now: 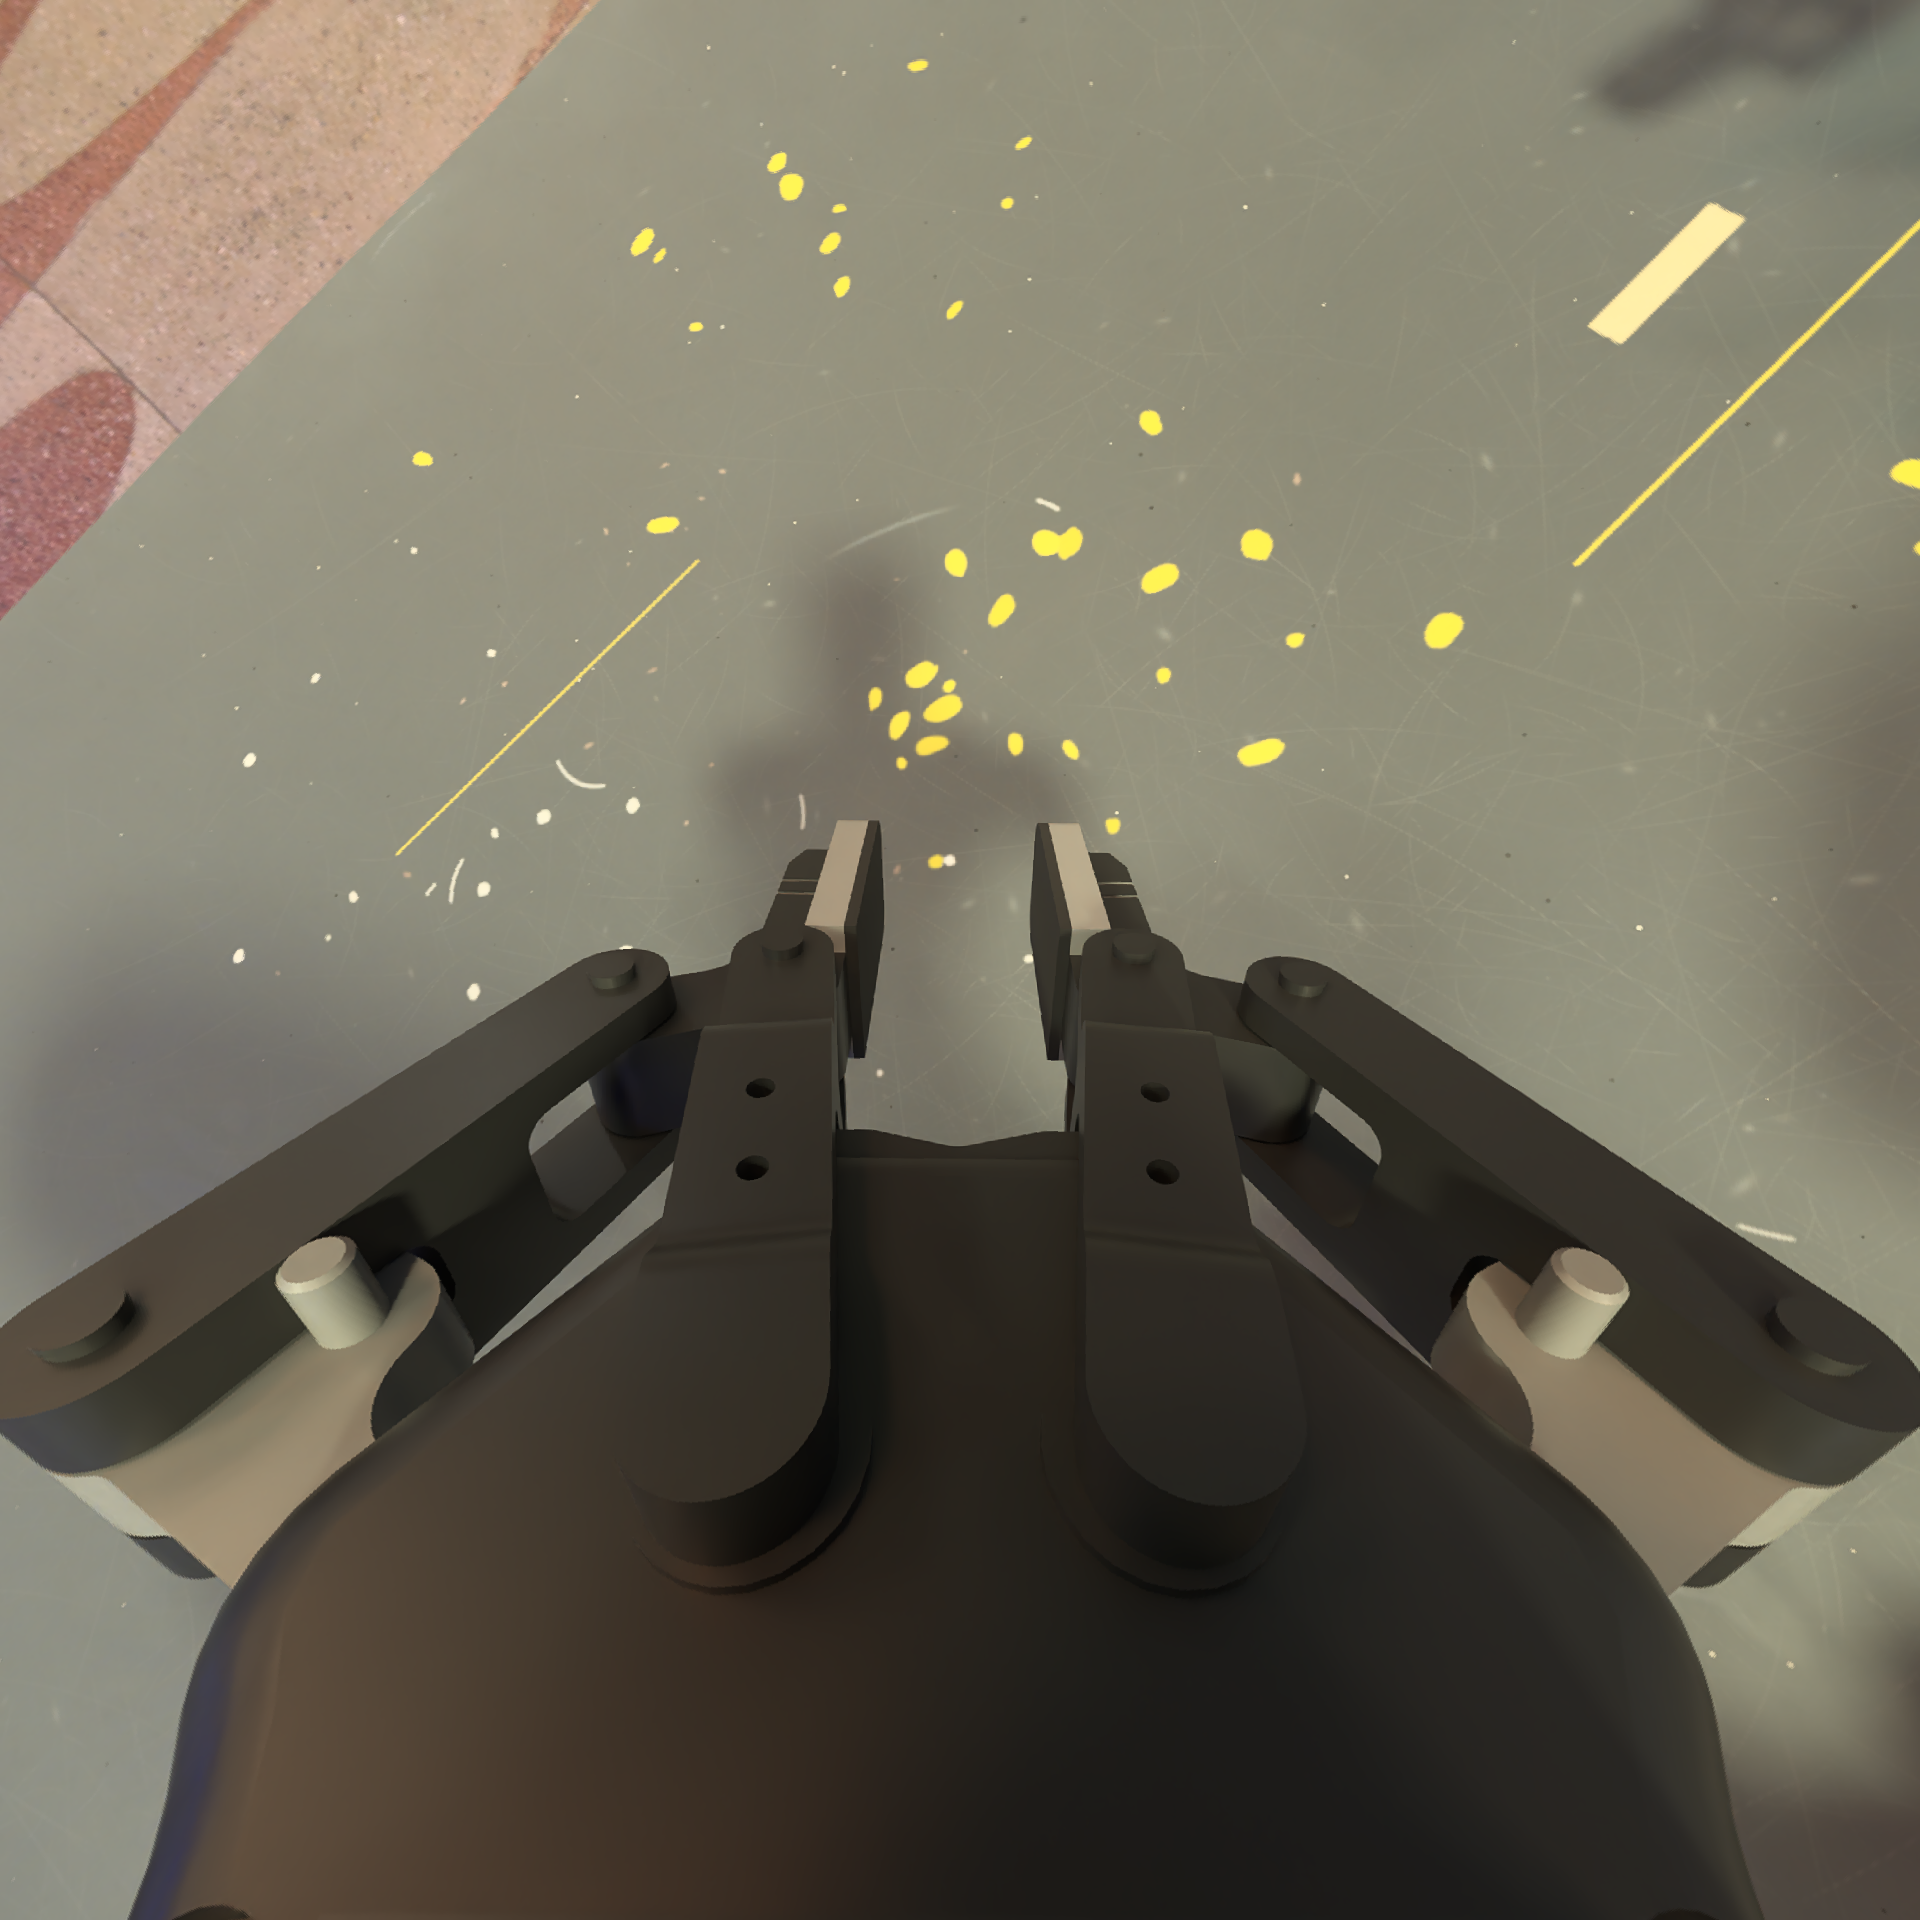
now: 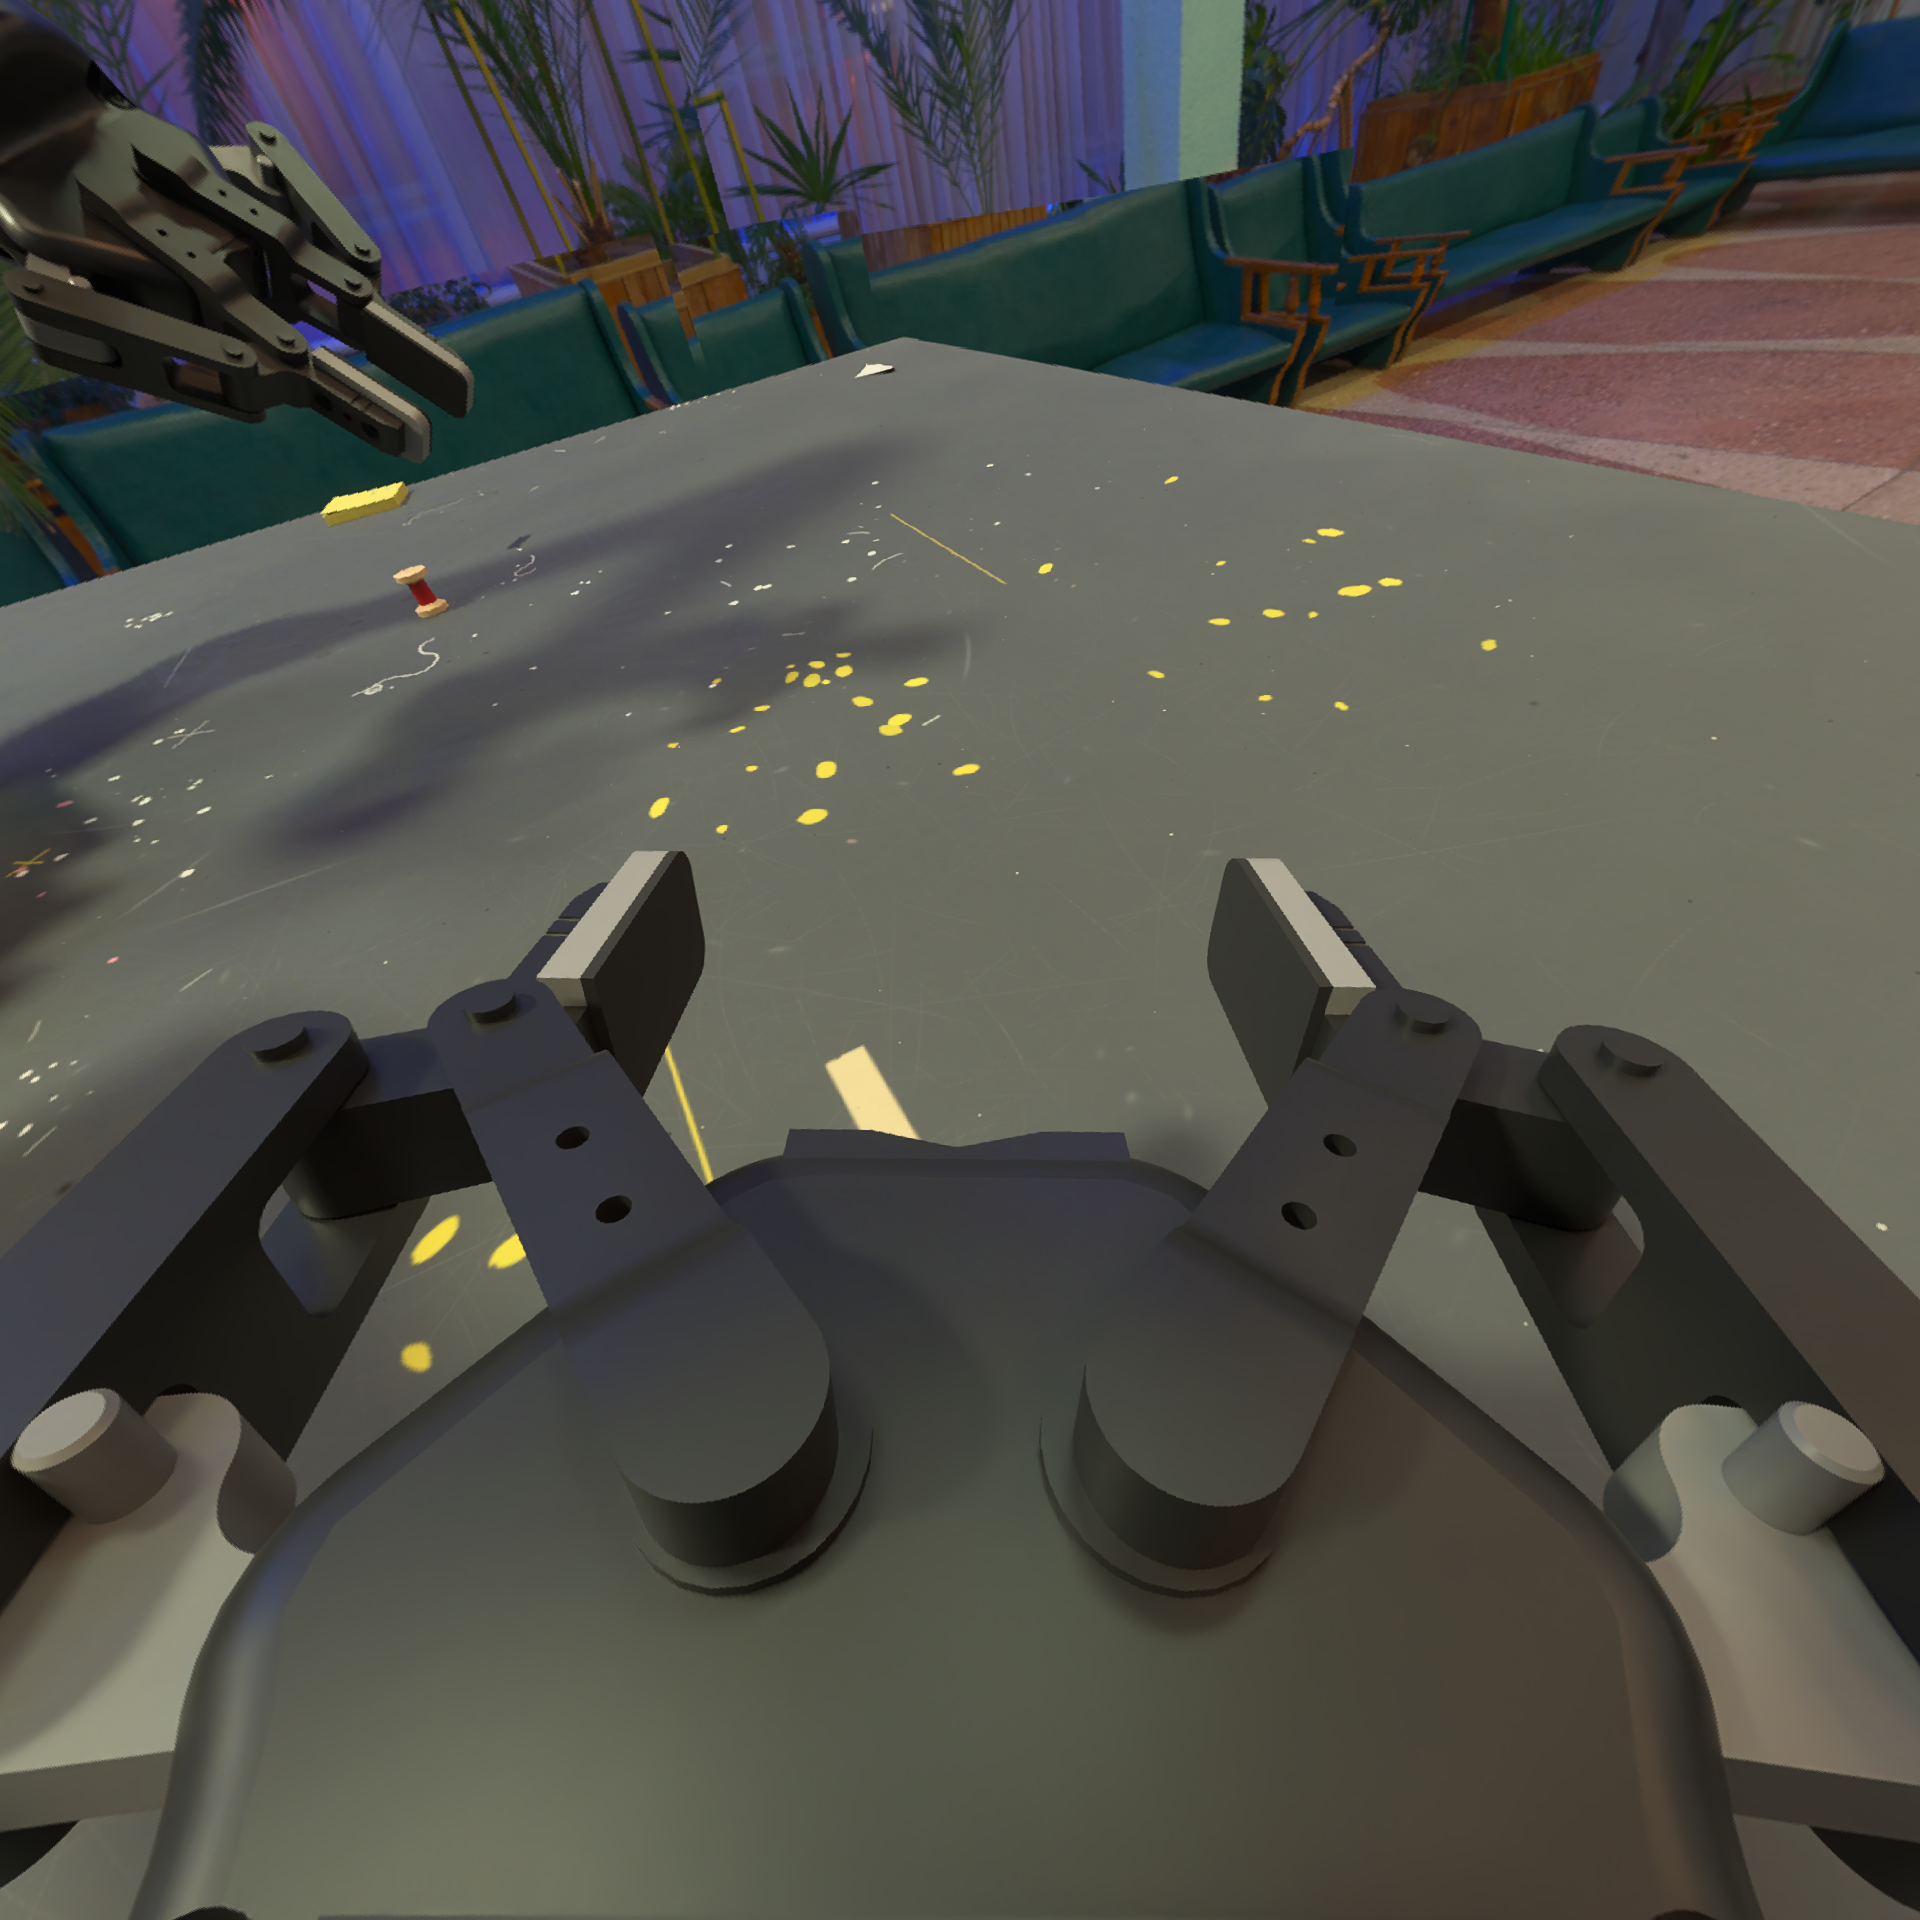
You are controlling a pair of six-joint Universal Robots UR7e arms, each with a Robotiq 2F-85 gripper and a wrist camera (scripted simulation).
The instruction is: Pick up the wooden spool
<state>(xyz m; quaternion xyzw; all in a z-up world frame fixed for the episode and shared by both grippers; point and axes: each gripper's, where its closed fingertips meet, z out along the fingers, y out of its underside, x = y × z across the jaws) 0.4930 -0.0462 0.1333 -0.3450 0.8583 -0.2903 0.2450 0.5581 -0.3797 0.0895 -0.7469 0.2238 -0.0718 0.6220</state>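
Standing upright at about 10 o'clock on the grey table (image 2: 1143, 935) in the right wrist view: wooden spool (image 2: 421, 591), red thread wound between pale flanges, untouched, well apart from both grippers. Just beyond it, toward 11 o'clock near the table's far edge: yellow block (image 2: 363, 503), flat on the surface. Above and left of both, at 10 o'clock: left gripper (image 2: 434, 400), hovering clear of the table, fingers set a narrow gap apart, holding nothing. Foreground, 6 o'clock: right gripper (image 2: 956, 925), fingers spread wide, empty, over bare tabletop. Scattered across the surface: yellow paint spots (image 2: 826, 770), white specks, thin yellow lines. Beyond the table, 12 to 2 o'clock: green benches (image 2: 1039, 270).
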